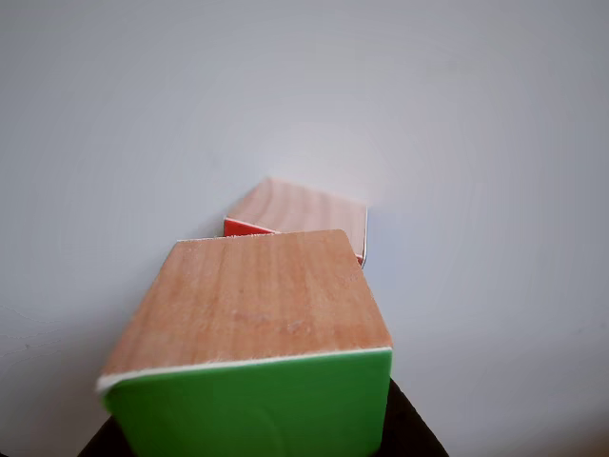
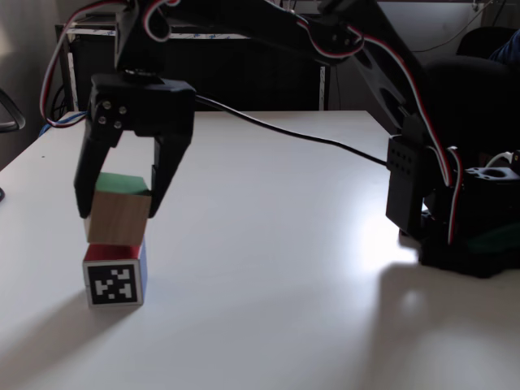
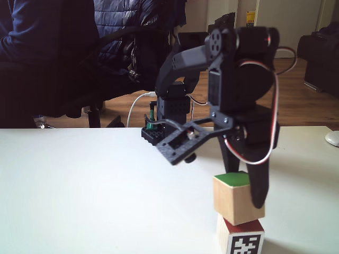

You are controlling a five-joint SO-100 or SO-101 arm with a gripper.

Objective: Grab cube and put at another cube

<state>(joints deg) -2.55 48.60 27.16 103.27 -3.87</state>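
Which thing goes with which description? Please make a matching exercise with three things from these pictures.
Things:
1. green-faced cube
2. red-faced cube
3. gripper

Descriptions:
A. lies on the table and shows a black-and-white square marker
B. black, closed around a cube from both sides
C. sits on top of the other cube, turned a little against it

Pairs: 1-C, 2-A, 3-B

— Can you read any words or numbers?
— No, I see none. I only see a black-and-white square code sign on the side of another cube point(image 2: 114, 275), in both fixed views point(image 3: 241, 239).
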